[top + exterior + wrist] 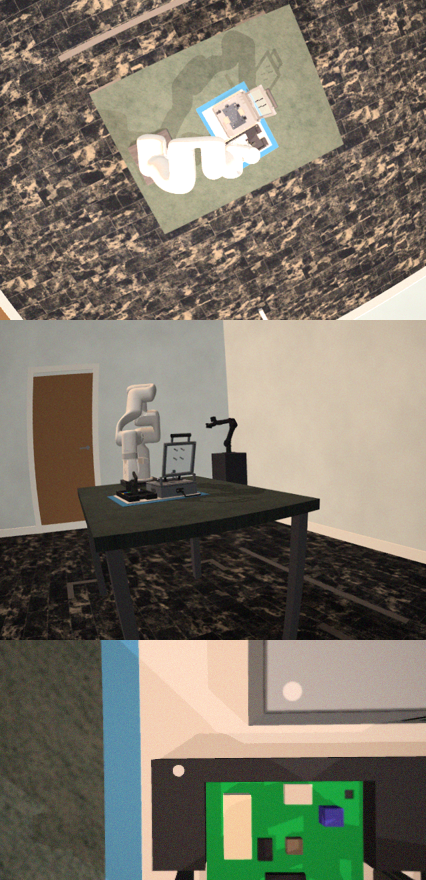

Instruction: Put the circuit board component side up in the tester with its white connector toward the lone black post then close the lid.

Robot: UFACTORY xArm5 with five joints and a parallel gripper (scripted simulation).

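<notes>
The green circuit board [282, 827] lies component side up in the black tray [175, 815] [255, 135] [132, 498]. It carries a long cream block [237, 827] near its left edge and a smaller pale block [298, 794] near its top edge. My gripper [290, 876] is open, its fingertips apart at the board's two sides at the bottom of the wrist view; contact cannot be told. The arm hides it in the top view. The grey tester [257, 685] [225, 129] [172, 489] stands beside the tray. Its lid [179, 458] [264, 100] stands open. Its pins and lone post are too small to tell.
Tray and tester stand on a white mat with a blue border [121, 765] [206, 120] [124, 504]. The raised lid has a dark handle [180, 435] on top. A short cable [187, 494] comes from the tester's side. A black arm [229, 430] stands on a separate pedestal behind the table.
</notes>
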